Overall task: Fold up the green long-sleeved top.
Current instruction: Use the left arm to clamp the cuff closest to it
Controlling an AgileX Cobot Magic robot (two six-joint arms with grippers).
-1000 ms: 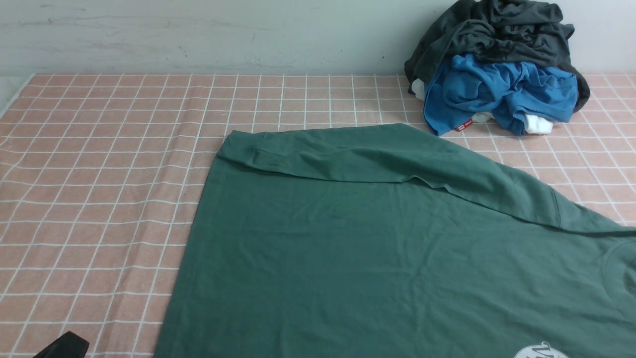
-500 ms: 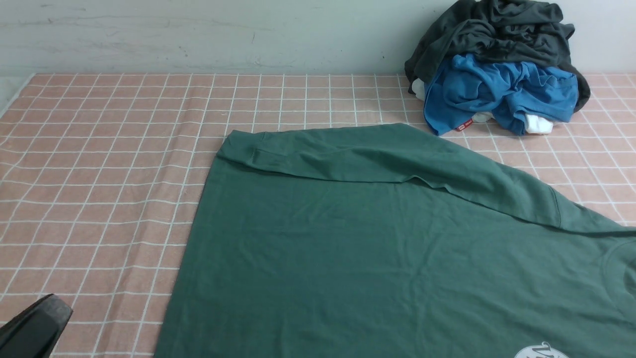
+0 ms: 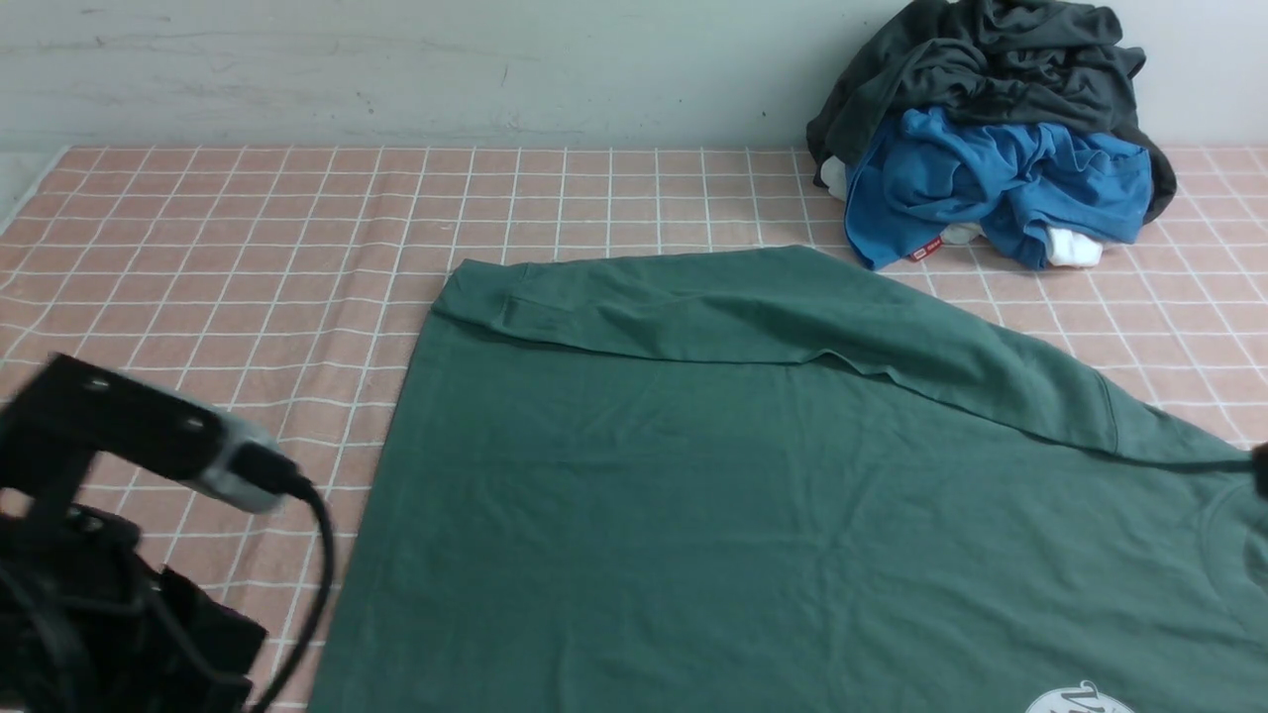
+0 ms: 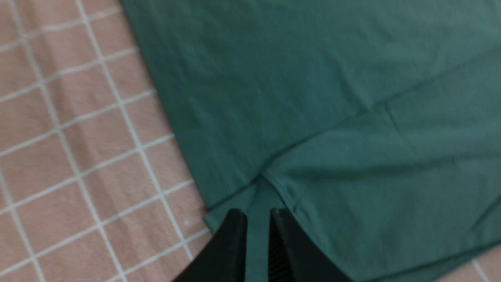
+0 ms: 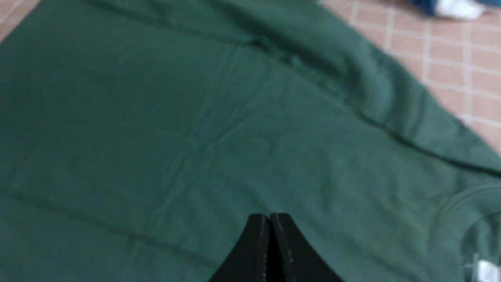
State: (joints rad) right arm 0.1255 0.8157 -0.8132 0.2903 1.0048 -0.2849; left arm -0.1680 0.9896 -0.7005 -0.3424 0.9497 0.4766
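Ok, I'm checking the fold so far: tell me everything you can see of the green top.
The green top is dark green jersey, spread flat on the checked cloth, lightly creased. One long sleeve is folded across its far edge, cuff toward the left. A white logo shows at the near right. The left hand hangs open over one corner.
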